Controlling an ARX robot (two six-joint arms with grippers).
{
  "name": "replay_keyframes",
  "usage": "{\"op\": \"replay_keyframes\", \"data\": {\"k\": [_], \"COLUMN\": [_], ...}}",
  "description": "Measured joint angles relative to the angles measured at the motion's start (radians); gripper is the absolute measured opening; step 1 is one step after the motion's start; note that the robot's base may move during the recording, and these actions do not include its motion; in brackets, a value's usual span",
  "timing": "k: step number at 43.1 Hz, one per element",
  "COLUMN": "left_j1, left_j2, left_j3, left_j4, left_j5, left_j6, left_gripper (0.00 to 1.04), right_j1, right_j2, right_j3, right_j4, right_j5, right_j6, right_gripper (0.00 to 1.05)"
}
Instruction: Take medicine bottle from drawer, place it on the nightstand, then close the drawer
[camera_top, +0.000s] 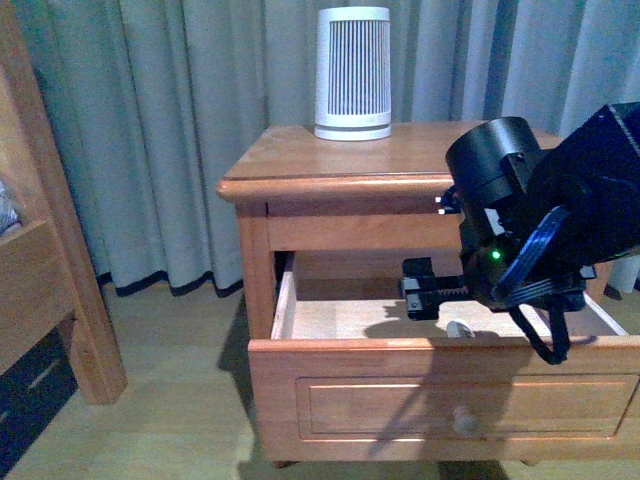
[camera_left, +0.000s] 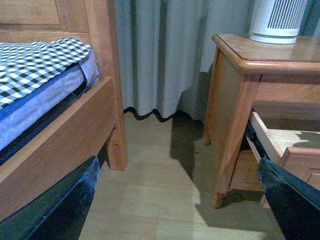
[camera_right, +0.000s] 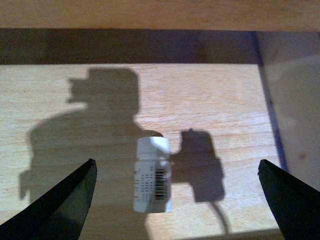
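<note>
Honey-wood drawer (camera_top: 440, 395) stands pulled out, the medicine bottle (camera_right: 152, 175) lying on its floor; our right claw (camera_right: 176, 167) hangs over it, jaws spread wide; our left claw (camera_left: 177, 161), likewise spread, hangs beside the bed frame (camera_left: 60, 135); a ribbed cylinder (camera_top: 353, 75) tops the nightstand (camera_top: 300, 160).

The front view faces the nightstand (camera_top: 330, 160) from slightly above, with the open drawer (camera_top: 440, 395) near at 6 o'clock. The left wrist view sits low and faces the curtain (camera_left: 165, 55), bed (camera_left: 55, 145) at 9 o'clock, nightstand at 3. The right wrist view looks closely down on the drawer floor and bottle (camera_right: 152, 175), both shared with the front view.
</note>
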Motion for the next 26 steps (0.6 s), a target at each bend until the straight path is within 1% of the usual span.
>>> {"op": "replay_keyframes", "data": {"k": [8,18,24,26], "left_j1": [0.000,0.000,0.000,0.000], "left_j2": [0.000,0.000,0.000,0.000], "left_j3": [0.000,0.000,0.000,0.000], "left_j4": [0.000,0.000,0.000,0.000], "left_j5": [0.000,0.000,0.000,0.000], "left_j6": [0.000,0.000,0.000,0.000], "left_gripper": [0.98,0.98,0.98,0.98], "right_j1": [0.020,0.026,0.025,0.024], "right_j2": [0.103,0.162,0.198,0.213], "right_j3": [0.080,0.134,0.175,0.192], "right_j4": [-0.029,-0.056,-0.092,-0.125], "right_j5": [-0.002,0.021,0.017,-0.001], "right_j6": [0.014,0.021,0.033,0.049], "right_gripper": [0.98,0.98,0.98,0.98]}}
